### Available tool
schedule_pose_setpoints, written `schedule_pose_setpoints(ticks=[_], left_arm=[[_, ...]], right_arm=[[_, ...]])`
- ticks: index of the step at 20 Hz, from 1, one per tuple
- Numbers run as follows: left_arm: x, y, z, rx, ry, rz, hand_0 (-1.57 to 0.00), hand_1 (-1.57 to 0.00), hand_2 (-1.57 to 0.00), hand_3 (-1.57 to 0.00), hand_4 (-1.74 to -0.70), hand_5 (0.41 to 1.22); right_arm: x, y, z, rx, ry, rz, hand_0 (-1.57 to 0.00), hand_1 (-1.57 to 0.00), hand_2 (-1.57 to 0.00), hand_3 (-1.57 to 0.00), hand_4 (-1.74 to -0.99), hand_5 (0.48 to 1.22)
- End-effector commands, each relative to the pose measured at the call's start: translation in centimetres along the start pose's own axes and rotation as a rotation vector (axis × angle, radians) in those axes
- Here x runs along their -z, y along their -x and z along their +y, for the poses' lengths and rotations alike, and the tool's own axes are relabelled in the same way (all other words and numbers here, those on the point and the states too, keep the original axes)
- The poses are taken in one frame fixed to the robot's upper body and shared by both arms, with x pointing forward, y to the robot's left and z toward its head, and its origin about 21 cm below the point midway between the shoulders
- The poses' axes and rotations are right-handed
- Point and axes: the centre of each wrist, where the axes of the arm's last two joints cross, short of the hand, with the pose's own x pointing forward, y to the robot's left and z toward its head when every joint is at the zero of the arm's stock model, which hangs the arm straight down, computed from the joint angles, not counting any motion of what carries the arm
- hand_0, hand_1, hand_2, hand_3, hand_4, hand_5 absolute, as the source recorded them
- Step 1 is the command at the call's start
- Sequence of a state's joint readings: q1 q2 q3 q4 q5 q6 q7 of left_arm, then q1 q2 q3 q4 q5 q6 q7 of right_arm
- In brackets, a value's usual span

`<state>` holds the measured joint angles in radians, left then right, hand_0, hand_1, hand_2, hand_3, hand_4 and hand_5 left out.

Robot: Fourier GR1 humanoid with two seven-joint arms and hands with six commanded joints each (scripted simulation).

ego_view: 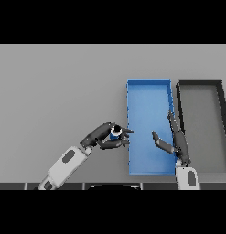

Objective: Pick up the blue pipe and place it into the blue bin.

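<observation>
Nearest, the left hand (106,135) had its fingers and thumb curled round the pipe (115,132), held just beside the blue bin's (148,82) left wall, apparently lifted off the table (55,91), though that was hard to judge. Short, stiff and probably light, the pipe looked smooth enough to slip, so a grip across its middle suited it. Over the bin, the right hand (165,145) hung with fingers relaxed. A dark bin (199,82) stood rightmost.
</observation>
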<state>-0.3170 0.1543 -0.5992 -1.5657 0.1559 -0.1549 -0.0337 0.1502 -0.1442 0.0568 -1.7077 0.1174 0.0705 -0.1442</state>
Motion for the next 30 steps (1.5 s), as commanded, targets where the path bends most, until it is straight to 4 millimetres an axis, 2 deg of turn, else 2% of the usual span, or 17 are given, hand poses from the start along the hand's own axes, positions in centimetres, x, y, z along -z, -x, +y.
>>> schedule_pose_setpoints(ticks=[1,3,6,9,12,15,21,25,27,30], left_arm=[[-0.2,0.1,0.0,0.009,-0.001,-0.001,-1.57,-1.57,-1.57,-1.44,-1.73,1.220],[0.0,0.1,0.8,0.014,-0.007,0.008,-1.57,-1.57,-1.57,-1.44,-1.73,1.220],[-0.1,0.3,0.3,0.003,0.007,0.009,-1.57,-1.57,-1.57,-1.44,-1.73,1.221],[-0.1,0.3,0.5,0.020,0.004,0.003,-1.57,-1.57,-1.57,-1.44,-1.73,1.221],[0.5,0.2,0.3,0.020,0.008,0.013,-1.57,-1.57,-1.57,-1.44,-1.73,1.221],[0.3,0.3,0.2,0.013,0.005,0.012,-1.57,-1.57,-1.57,-1.44,-1.73,1.221],[0.3,0.2,0.3,0.021,0.009,0.015,-1.57,-1.57,-1.57,-1.44,-1.73,1.221],[0.5,0.6,0.7,0.016,0.032,-0.005,-1.57,-1.57,-1.57,-1.45,-1.73,1.221],[0.9,0.4,0.7,0.002,0.039,-0.022,-1.57,-1.57,-1.57,-1.48,-1.73,1.221],[0.4,0.7,1.0,-0.009,0.048,-0.001,-1.57,-1.57,-1.57,-1.51,-1.73,1.221]], right_arm=[[0.1,-0.3,0.2,0.010,-0.002,-0.005,0.00,0.00,0.00,0.00,-1.207,0.619],[0.1,-0.6,0.0,0.026,-0.012,-0.029,0.00,0.00,0.00,0.00,-1.191,0.619],[0.7,-2.8,-1.2,0.132,-0.127,-0.098,0.00,0.00,0.00,0.00,-1.199,0.593],[1.5,-6.1,-2.6,0.145,-0.278,-0.142,0.00,0.00,0.00,0.00,-1.232,0.550],[2.6,-9.5,-2.4,0.088,-0.430,-0.184,0.00,0.00,0.00,0.00,-1.274,0.518],[3.5,-12.4,-1.1,0.075,-0.569,-0.235,0.00,0.00,0.00,0.00,-1.305,0.522],[5.6,-16.3,1.2,-0.010,-0.763,-0.293,0.00,0.00,0.00,0.00,-1.303,0.532],[7.0,-17.4,3.1,-0.044,-0.859,-0.316,0.00,0.00,0.00,0.00,-1.270,0.530],[8.0,-17.6,4.7,-0.038,-0.902,-0.305,0.00,0.00,0.00,0.00,-1.251,0.535],[9.1,-18.0,6.0,-0.058,-0.922,-0.285,0.00,0.00,0.00,0.00,-1.226,0.520]])
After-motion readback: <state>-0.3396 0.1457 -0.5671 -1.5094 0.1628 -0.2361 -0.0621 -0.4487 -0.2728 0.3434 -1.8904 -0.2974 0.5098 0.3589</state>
